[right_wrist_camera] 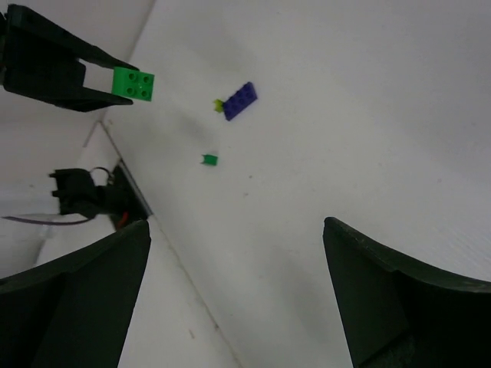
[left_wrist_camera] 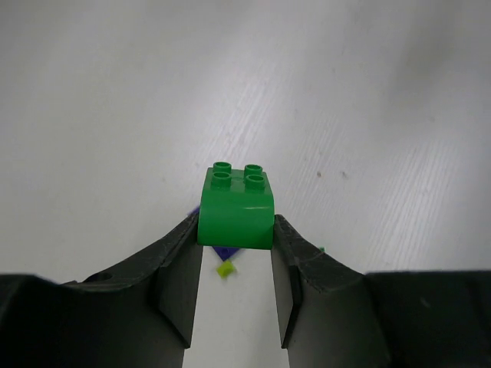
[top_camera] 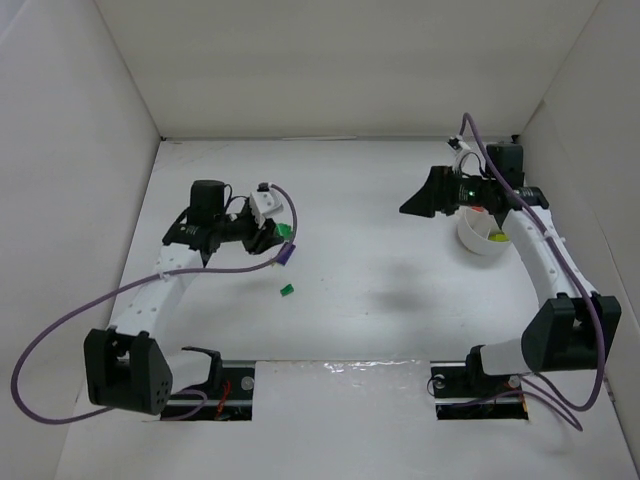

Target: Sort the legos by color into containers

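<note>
Left tool (left_wrist_camera: 236, 230) pinching glossy round-edged green brick (left_wrist_camera: 235, 207), matte white table (left_wrist_camera: 345, 92)

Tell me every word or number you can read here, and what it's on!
None: no words, numbers or labels can be read in any view.
The studs of the green brick in the left gripper show no lettering; the white bowl looks plain.

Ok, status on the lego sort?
Left claw shut on green brick, off table. Right claw open by bowl, may crowd the drop. Purple brick, small green piece loose on table.
</note>
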{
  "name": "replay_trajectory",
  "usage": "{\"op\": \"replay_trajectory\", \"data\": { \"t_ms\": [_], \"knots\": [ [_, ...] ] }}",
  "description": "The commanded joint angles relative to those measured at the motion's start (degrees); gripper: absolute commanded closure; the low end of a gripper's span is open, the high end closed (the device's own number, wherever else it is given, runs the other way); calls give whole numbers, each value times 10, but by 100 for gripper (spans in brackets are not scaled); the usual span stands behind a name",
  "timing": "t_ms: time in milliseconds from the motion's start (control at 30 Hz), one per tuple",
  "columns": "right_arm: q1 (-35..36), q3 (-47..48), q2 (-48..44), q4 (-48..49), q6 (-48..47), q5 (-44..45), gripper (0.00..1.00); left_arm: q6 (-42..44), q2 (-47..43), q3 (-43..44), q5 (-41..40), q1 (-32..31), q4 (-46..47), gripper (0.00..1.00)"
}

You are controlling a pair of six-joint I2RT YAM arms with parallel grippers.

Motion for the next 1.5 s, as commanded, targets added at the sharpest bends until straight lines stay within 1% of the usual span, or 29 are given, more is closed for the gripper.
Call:
{"op": "replay_trajectory", "data": {
  "t_ms": [0,67,133,167,200,233,300,367,467,567,600,667,700,767,833,867,933,1033,1133,1233,1467],
  "knots": [
    [9,-3,23,94,109,-109,3,-74,-51,-5,69,-8,112,93],
    [15,-3,31,129,138,-125,4,-117,-56,-5,76,-23,161,94],
    [37,10,40,152,165,-144,7,-149,-63,-5,81,-29,190,95],
    [44,10,46,163,194,-150,9,-169,-63,-5,81,-34,207,95],
    [51,10,54,191,211,-157,11,-209,-63,0,87,-34,242,95],
    [63,16,60,201,224,-169,11,-228,-63,0,92,-34,258,97],
    [74,22,74,225,254,-175,5,-251,-58,0,92,-40,295,97],
    [93,39,79,237,263,-198,1,-266,-58,5,87,-48,303,97],
    [119,55,109,259,276,-223,1,-278,-58,10,82,-54,326,97],
    [138,84,137,285,302,-234,1,-313,-63,5,87,-60,363,98],
    [138,97,152,311,326,-242,3,-319,-63,5,87,-66,368,98],
    [146,113,166,318,334,-242,4,-333,-69,5,87,-66,380,98],
    [160,122,173,325,339,-251,4,-343,-69,-1,81,-66,389,98],
    [175,146,191,332,348,-257,10,-369,-74,-7,81,-66,418,99],
    [182,159,202,350,367,-263,13,-386,-74,-12,76,-66,432,99],
    [183,159,212,361,393,-263,13,-395,-74,-12,76,-66,437,100],
    [196,164,220,396,416,-271,13,-401,-80,-19,76,-66,445,100],
    [201,170,234,442,460,-285,18,-413,-80,-26,69,-66,460,100],
    [207,176,246,498,512,-299,19,-413,-85,-38,55,-71,478,100],
    [222,189,259,504,523,-311,22,-418,-85,-54,41,-71,509,100],
    [234,202,278,529,552,-311,26,-412,-79,-66,36,-76,534,100]
  ]
}}
